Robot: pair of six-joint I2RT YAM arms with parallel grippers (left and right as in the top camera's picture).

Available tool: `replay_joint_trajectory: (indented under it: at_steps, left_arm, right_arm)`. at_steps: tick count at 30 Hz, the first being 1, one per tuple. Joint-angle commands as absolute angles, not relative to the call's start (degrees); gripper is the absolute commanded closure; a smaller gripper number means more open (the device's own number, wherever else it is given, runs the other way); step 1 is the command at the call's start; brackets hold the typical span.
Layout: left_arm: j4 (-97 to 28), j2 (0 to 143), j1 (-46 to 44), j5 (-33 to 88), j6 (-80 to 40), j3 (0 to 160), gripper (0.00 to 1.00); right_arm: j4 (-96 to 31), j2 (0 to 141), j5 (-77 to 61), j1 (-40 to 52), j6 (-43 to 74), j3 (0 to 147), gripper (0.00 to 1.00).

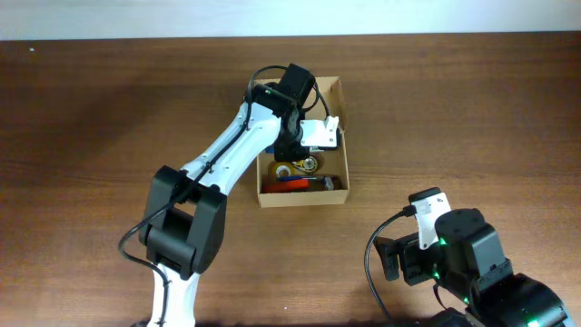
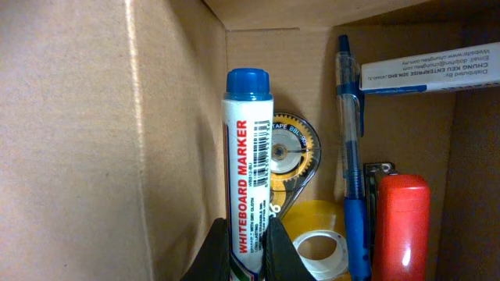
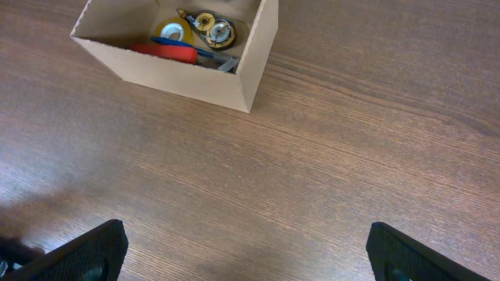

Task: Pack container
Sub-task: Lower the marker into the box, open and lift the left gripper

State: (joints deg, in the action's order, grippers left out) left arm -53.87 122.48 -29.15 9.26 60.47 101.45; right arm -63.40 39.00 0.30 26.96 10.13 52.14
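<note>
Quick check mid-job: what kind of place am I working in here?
Probably an office or lab workbench: a wood-grain table and a cardboard box being filled with stationery, including a whiteboard marker, a pen and tape.

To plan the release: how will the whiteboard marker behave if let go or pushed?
The marker looks stiff and probably light. Its round barrel may slip in the left gripper and would likely roll until the box wall stops it.

A dark wood-grain table (image 1: 91,136) fills the view, a pale strip (image 1: 272,16) beyond it.
</note>
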Motion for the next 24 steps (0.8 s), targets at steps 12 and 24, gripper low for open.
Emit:
replay_joint_trajectory:
  at_steps: [12,24]
  left_arm:
    - [-52.6,123.1,-29.0,10.5,59.9,101.3,0.32]
    - [-52.8,123.1,-29.1,10.5,54.5,101.3,0.32]
  right_arm:
    - [-63.2,39.0,0.0,27.3,9.8,52.0,0.01]
    - [-63.2,39.0,0.0,27.3,9.8,52.0,0.01]
